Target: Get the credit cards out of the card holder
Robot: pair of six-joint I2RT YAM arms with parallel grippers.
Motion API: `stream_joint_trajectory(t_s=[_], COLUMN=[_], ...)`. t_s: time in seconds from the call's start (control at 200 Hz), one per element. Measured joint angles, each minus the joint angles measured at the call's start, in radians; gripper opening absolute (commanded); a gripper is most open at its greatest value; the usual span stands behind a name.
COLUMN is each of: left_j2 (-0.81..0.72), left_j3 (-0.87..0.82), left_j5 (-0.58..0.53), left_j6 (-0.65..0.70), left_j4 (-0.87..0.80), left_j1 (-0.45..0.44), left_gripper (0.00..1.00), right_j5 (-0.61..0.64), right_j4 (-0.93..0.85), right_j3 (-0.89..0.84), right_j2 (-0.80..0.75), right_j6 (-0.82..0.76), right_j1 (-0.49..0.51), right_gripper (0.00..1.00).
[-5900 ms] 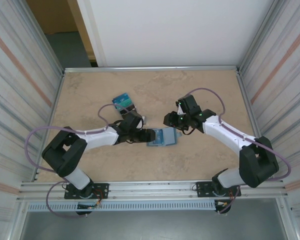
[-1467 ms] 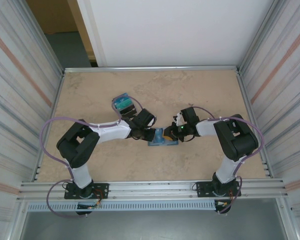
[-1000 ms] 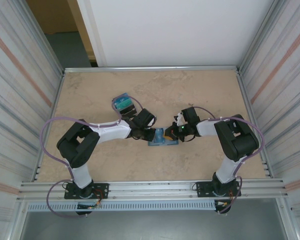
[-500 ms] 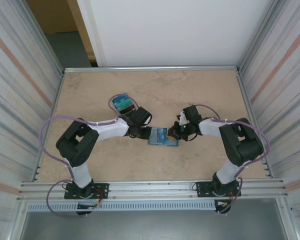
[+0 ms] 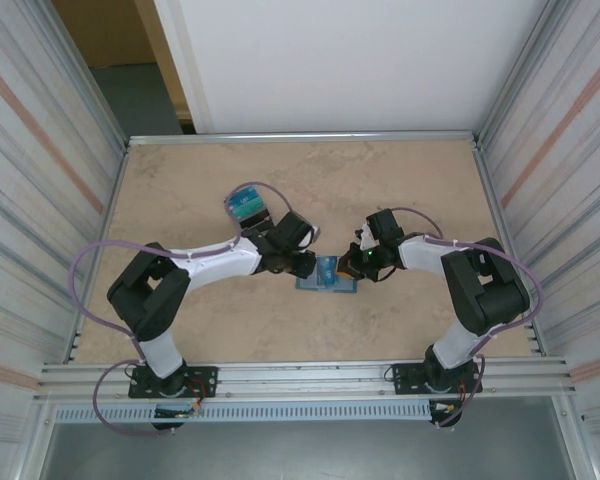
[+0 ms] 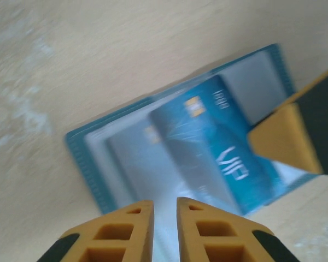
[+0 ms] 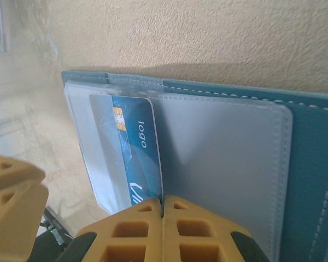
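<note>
The job is barely begun, I judge. The card holder [image 5: 328,276] lies open and flat at the middle of the table [image 5: 410,180], and a blue card [image 7: 132,158] sits partly out of its clear pocket sheet, not yet drawn free. There may be a second card behind it, but my left camera is too blurred to tell.

My right claw [image 7: 163,208] is at the holder's 3 o'clock. Its fingers are pressed together with the tips right at the blue card's long edge. I cannot tell whether the card is caught between them or only pushed.

My left claw [image 6: 165,212] is at the holder's 9 o'clock with a thin slit between its fingers, and the holder's edge runs in under them. I cannot tell if it is gripped.

A small teal and black piece [image 5: 246,206] lies well apart at 10 o'clock.
</note>
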Motion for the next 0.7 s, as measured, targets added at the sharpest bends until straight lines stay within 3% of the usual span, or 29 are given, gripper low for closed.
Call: stream_joint_trajectory(t_s=[0.441,0.696], left_j2=[0.142,0.143], left_j3=[0.058,0.061], left_j5=[0.064,0.070], left_j6=[0.016,0.016], left_j4=[0.035,0.035], left_j1=[-0.024,-0.024], left_gripper=[0.11,0.08], right_j5=[0.041,0.061], right_j4=[-0.056,-0.088], right_j3=[0.000,0.000], right_j2=[-0.047,-0.089], right_j6=[-0.026,-0.026], right_j1=[0.000,0.000], right_gripper=[0.02,0.12])
